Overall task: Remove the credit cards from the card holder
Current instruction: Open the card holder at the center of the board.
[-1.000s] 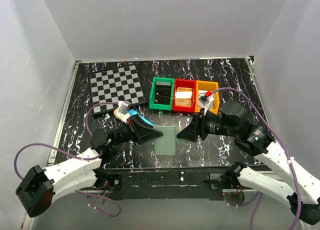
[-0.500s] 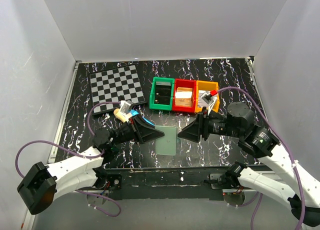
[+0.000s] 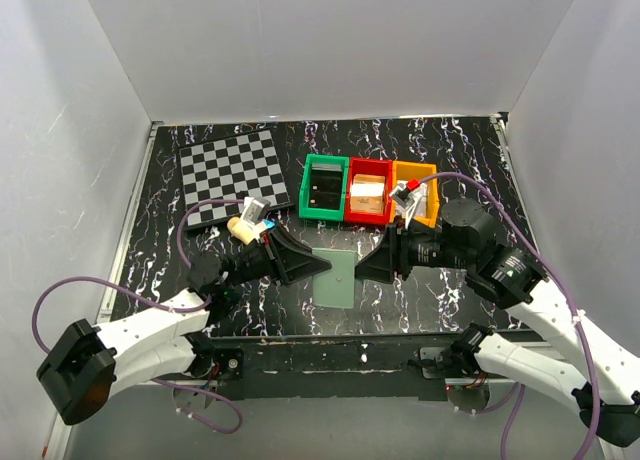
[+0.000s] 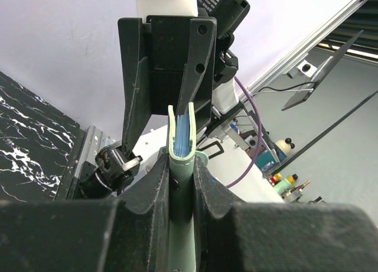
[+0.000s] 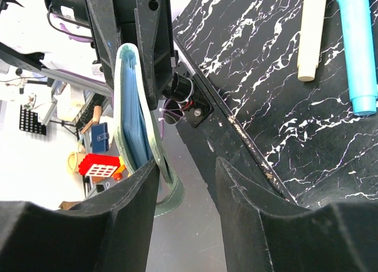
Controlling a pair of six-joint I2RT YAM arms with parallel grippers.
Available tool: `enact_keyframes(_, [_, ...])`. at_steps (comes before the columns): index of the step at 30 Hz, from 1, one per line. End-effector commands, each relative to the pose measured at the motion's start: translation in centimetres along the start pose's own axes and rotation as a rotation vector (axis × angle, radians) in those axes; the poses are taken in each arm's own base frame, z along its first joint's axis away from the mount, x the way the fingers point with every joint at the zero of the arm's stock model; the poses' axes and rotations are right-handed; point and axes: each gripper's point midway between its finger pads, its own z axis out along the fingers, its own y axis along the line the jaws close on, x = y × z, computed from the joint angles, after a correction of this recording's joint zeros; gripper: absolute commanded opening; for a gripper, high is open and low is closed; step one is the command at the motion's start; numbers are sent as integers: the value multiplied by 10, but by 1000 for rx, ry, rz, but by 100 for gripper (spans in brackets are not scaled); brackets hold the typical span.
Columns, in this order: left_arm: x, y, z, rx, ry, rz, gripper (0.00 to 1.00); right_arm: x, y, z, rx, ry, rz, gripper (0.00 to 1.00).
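My left gripper (image 3: 322,268) is shut on the card holder (image 3: 334,277), a grey-green flat wallet held off the table between the two arms. In the left wrist view the card holder (image 4: 180,143) stands edge-on between the pads, with blue inner panels showing at its top. My right gripper (image 3: 361,267) is at the holder's right edge, open. In the right wrist view the card holder (image 5: 131,121) lies against the left finger (image 5: 127,219), and its curved cover edge shows in the gap of the right gripper (image 5: 186,168). The credit cards are hidden inside.
A checkered board (image 3: 232,175) lies at the back left. Green (image 3: 324,187), red (image 3: 369,190) and orange (image 3: 415,192) bins stand in a row behind the holder. A cream stick (image 5: 311,35) and a blue marker (image 5: 356,47) lie on the black marbled table (image 3: 460,150).
My right gripper has stayed at the holder's edge and its jaws have narrowed a little. The left gripper has kept its hold and shifted the holder slightly.
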Motion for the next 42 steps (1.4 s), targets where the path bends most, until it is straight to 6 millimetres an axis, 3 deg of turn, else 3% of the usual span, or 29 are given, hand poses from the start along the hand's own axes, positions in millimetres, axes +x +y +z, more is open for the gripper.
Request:
enact_keyframes(1, [-12, -17, 9, 58, -14, 28, 0, -3, 11, 2, -62, 11, -19, 49])
enact_keyframes(6, [-13, -17, 13, 65, -5, 25, 0, -1, 13, 5, -83, 26, -19, 42])
enact_keyframes(13, [-12, -11, 17, 56, 5, 11, 0, 2, 18, 10, -122, 47, -14, 40])
enact_keyframes(19, [-8, -6, 15, 47, 11, -4, 0, 1, 18, 8, -114, 36, -13, 15])
enact_keyframes(20, [-7, -5, 14, 39, 9, -2, 10, 2, 18, 6, -108, 39, -19, 11])
enact_keyframes(22, [-7, -4, 12, 20, 8, 0, 38, 1, 16, 1, -75, 37, -36, 1])
enact_keyframes(24, [-7, -4, 9, 0, 5, 7, 66, 0, 13, -4, -38, 44, -44, 1])
enact_keyframes(27, [-8, 5, 7, -61, -9, -2, 98, -3, 7, -11, 47, 60, -47, 1])
enact_keyframes(33, [-5, 20, 8, -126, 5, -13, 98, 1, -10, -18, 193, 150, -27, 1])
enact_keyframes(38, [5, 38, 21, -237, 59, 20, 98, 0, -32, -28, 380, 216, 14, 1])
enact_keyframes(42, [-3, 43, 16, -284, -23, 57, 98, -1, -41, -38, 477, 244, 24, 1])
